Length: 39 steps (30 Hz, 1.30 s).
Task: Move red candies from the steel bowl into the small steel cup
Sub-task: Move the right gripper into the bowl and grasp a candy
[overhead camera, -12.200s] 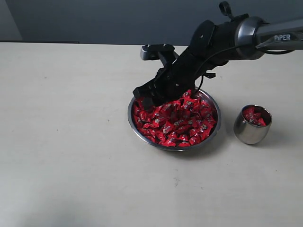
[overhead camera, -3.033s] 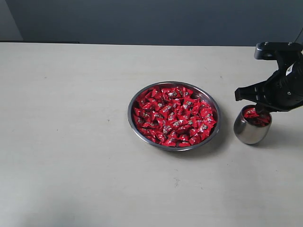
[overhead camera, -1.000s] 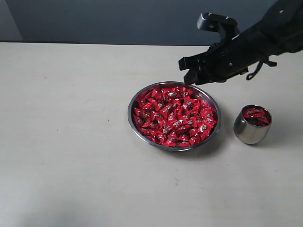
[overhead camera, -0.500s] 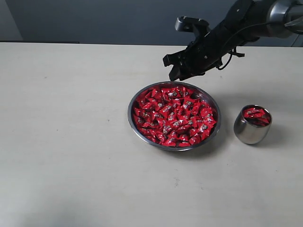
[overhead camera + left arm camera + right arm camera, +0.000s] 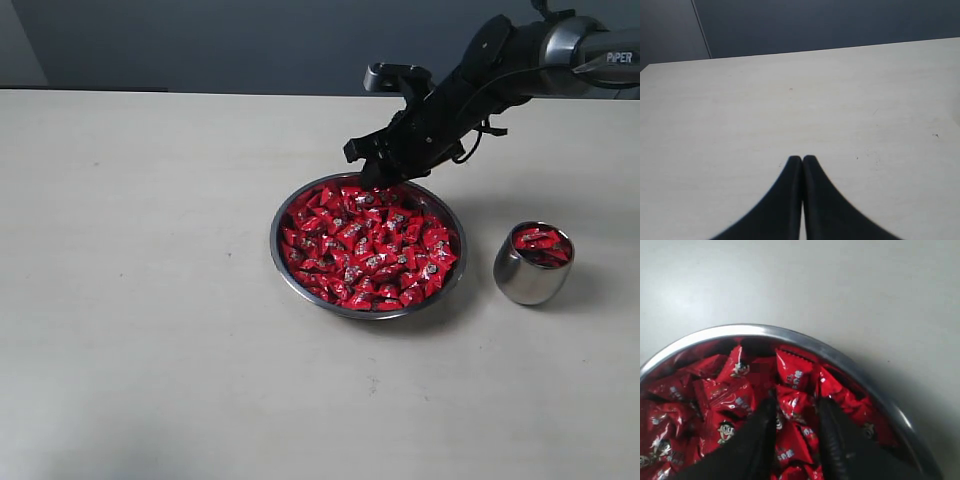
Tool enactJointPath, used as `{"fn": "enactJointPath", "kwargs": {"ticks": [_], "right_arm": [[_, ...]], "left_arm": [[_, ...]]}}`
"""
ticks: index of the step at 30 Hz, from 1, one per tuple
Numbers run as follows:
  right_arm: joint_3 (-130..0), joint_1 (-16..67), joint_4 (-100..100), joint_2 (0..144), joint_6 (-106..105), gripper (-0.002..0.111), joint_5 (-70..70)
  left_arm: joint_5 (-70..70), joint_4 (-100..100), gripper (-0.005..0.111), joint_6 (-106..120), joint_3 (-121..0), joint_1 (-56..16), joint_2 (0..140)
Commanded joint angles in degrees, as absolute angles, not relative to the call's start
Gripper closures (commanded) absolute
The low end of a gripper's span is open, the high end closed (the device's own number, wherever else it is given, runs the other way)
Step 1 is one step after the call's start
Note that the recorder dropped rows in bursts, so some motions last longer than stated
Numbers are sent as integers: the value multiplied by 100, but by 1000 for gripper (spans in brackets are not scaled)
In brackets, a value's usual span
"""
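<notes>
Cycle restarted: small rounded steel cup [image 5: 533, 268] part-filled, red wrapped candies [image 5: 365, 250] heaped in wide shiny steel bowl [image 5: 372, 314]. Right gripper [image 5: 796, 401] has been swung back from cup to bowl's far rim — fingers spread, straddling one candy, nothing clamped. Left gripper [image 5: 802, 161] pressed together, empty.

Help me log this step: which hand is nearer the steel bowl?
Right. The right hand hovers over the steel bowl's edge, fingers apart just above the red candies. The left hand, shut, shows only table in its wrist view, with no bowl in sight.
</notes>
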<state>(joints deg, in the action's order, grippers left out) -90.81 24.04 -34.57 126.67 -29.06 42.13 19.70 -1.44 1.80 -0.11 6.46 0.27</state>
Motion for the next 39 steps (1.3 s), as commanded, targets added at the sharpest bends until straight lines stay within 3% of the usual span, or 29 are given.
{"fn": "enactJointPath", "kwargs": {"ticks": [1,4,14,19,27,30,37,39], "right_arm": [[-9116,2404,-3416,12653,-2977,88,4194],[-9116,2415,-3416,12653,-2977,93,4206],[-9116,2415,-3395,12653,-2999,93,4171],[-9116,2415,-3501,12906,-2999,74,4171],[-9130,2415,-3569,12956,-2999,75,4182],[-9130,2415,-3611,12935,-2999,80,4197],[-9488,2415,-3621,12936,-2999,109,4604],[-9590,2415,-3621,12936,-2999,109,4747]], "left_arm": [[1914,-155,106,168,0,618,0],[1914,-155,106,168,0,618,0],[1914,-155,106,168,0,618,0],[1914,-155,106,168,0,618,0],[1914,-155,106,168,0,618,0],[1914,-155,106,168,0,618,0],[1914,-155,106,168,0,618,0],[1914,-155,106,168,0,618,0]]}}
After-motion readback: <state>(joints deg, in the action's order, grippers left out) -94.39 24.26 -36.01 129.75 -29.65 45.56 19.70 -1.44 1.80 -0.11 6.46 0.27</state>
